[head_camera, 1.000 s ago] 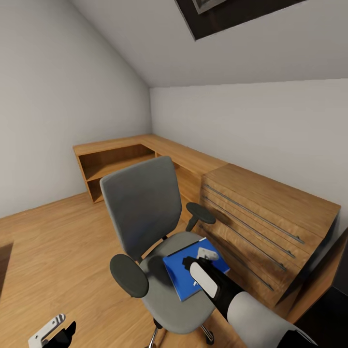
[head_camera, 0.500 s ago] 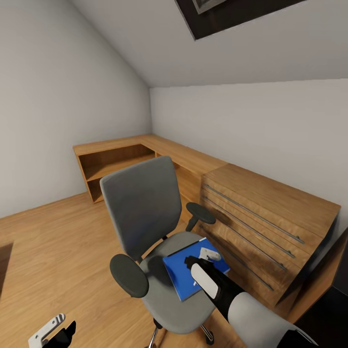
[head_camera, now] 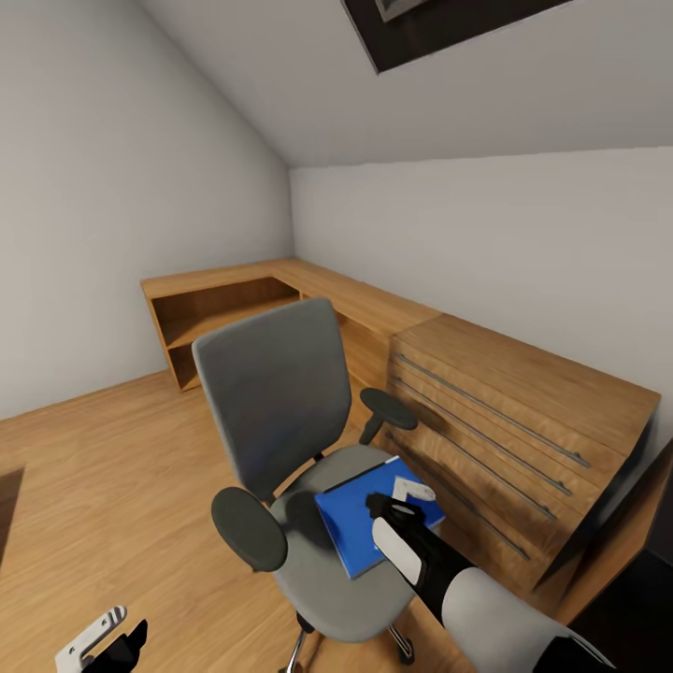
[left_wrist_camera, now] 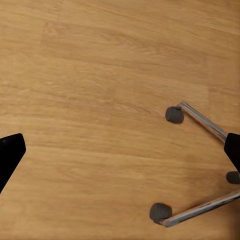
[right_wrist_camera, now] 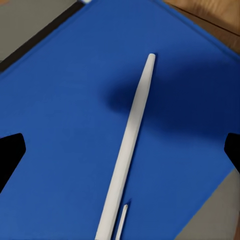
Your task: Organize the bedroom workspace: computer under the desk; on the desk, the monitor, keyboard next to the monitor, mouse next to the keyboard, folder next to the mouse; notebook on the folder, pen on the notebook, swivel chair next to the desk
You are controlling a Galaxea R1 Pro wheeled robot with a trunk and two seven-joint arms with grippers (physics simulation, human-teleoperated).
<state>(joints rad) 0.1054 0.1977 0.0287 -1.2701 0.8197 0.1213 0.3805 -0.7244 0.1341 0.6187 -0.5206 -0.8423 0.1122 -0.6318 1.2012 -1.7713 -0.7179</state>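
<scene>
The blue folder (head_camera: 366, 516) lies on the swivel chair (head_camera: 280, 439) seat, lower centre of the head view, the pen (right_wrist_camera: 127, 150) resting on it. The right pincer (head_camera: 404, 500) hovers over it, jaws wide. The left pincer (head_camera: 98, 645), lower left, is spread wide above the floor (left_wrist_camera: 100, 100).

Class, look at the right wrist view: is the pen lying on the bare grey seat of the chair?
No, the pen lies across the blue folder, with blue cover on both sides of it.

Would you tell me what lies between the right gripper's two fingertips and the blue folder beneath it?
In the right wrist view, a pen lies on the folder, midway between the open right gripper fingertips; nothing else is there.
</scene>
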